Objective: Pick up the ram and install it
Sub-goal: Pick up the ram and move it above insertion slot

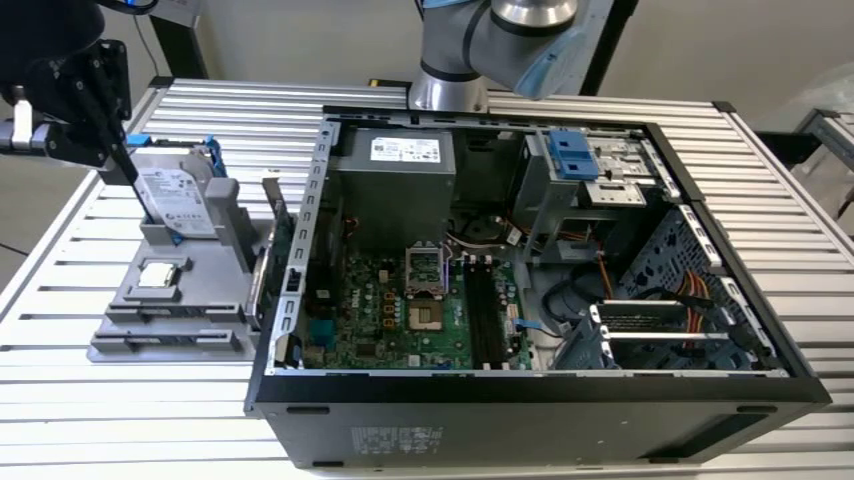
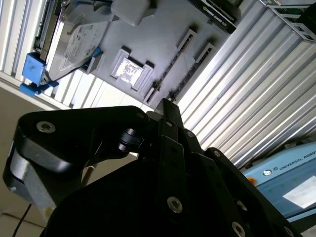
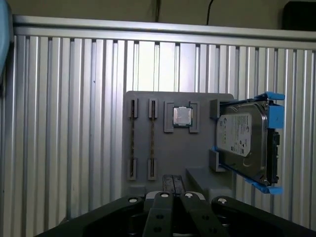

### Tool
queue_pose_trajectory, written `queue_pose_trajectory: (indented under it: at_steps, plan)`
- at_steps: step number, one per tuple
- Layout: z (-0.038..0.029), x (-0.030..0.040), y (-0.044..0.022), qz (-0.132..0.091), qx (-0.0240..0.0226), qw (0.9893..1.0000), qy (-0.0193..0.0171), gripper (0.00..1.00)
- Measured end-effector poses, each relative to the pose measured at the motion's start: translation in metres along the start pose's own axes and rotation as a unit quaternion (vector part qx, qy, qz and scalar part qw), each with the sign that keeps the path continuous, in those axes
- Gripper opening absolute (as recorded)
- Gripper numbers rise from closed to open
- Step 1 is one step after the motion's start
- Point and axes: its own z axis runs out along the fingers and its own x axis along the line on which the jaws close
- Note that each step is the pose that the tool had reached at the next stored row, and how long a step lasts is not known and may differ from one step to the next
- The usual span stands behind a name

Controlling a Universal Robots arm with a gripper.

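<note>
The ram (image 3: 152, 141) shows as thin brownish sticks seen edge-on, standing in two clip slots of the grey fixture (image 3: 163, 158); in the second wrist view the sticks (image 2: 174, 58) look the same. In the exterior view these slots (image 1: 171, 324) are at the fixture's front. My gripper (image 1: 128, 176) hangs high over the fixture at the exterior view's left, well above the ram. Its fingertips (image 3: 170, 178) are pressed together with nothing between them, as the second wrist view also shows (image 2: 168, 104).
A silver hard drive (image 1: 180, 200) in a blue-tabbed bracket and a square processor chip (image 1: 160, 274) share the fixture. The open computer case (image 1: 534, 400) stands at the exterior view's right, with black memory slots (image 1: 483, 312) on its motherboard. A green board (image 1: 286, 290) stands against the case's left wall.
</note>
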Motion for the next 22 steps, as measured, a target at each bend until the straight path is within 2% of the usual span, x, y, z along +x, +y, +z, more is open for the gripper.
queue_pose_trajectory:
  at_steps: [3,4,22]
  plan:
    - [0.0,0.0,0.0,-0.001,0.0,1.0,0.0,0.0]
    - [0.0,0.0,0.0,-0.001,-0.0001,1.0,0.0,1.0]
    - [0.0,0.0,0.0,-0.006,-0.0004,1.0,0.0003,1.0]
